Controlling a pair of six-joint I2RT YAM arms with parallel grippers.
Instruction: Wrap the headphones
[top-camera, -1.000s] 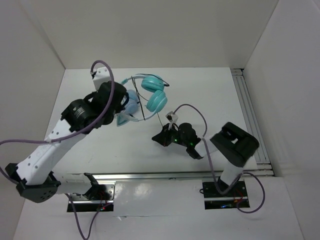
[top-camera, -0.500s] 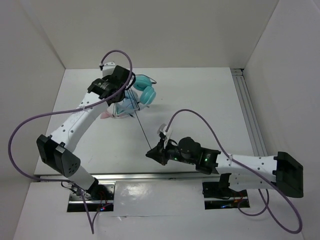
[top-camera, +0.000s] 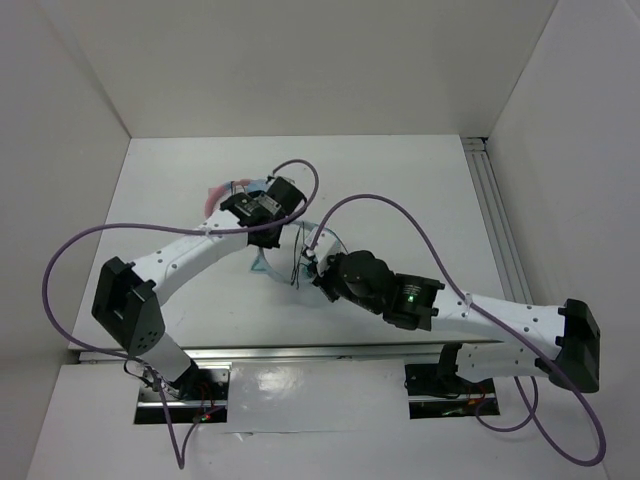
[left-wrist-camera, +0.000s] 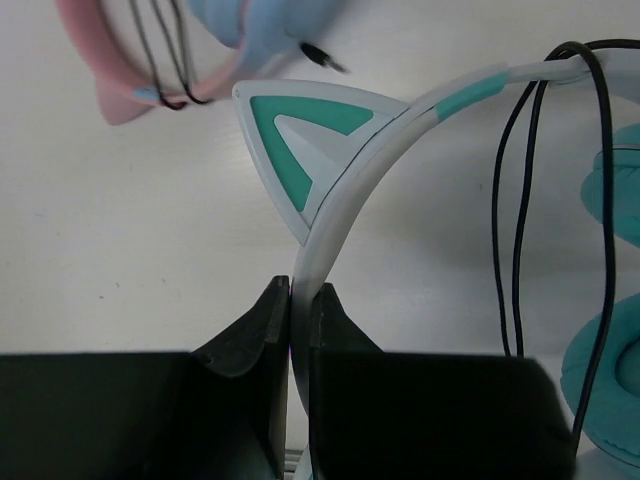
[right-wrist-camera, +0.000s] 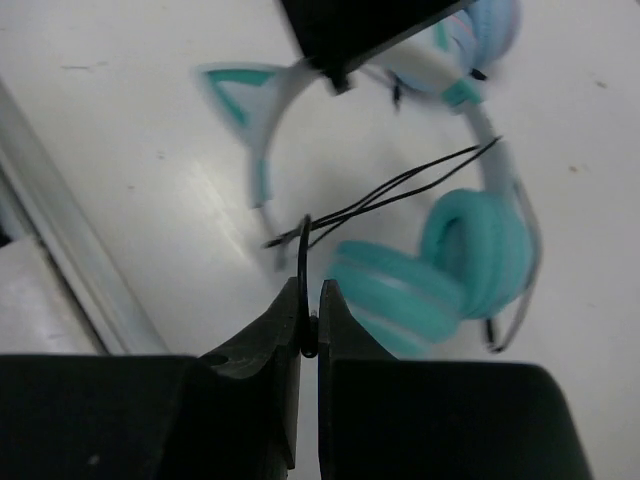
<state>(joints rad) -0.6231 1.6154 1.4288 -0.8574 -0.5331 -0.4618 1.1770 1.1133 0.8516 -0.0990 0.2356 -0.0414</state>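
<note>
Teal-and-white headphones (left-wrist-camera: 340, 170) are held up above the white surface (top-camera: 400, 190), mostly hidden under both arms from overhead. Left gripper (left-wrist-camera: 300, 300) is clenched on the pale headband just below a cat ear. The band arcs away to its 1 o'clock, with the cups (right-wrist-camera: 450, 260) at its 3 to 4 o'clock. Right gripper (right-wrist-camera: 310, 305) is pinched on the thin black cable (right-wrist-camera: 400, 188), which runs off toward its 1 o'clock, above the cups sitting near there. From overhead the right gripper sits at about 4 o'clock of the left one, near but apart. In the left wrist view two cable strands hang from the band, running 12 to 6. My read: the next loop needs the right arm to carry the cable across the band's long axis while the left pins the band. Pink headphones (left-wrist-camera: 95, 60) sit at the left gripper's 10 o'clock, just beside the teal ear, a likely snag. No containers in view.
</note>
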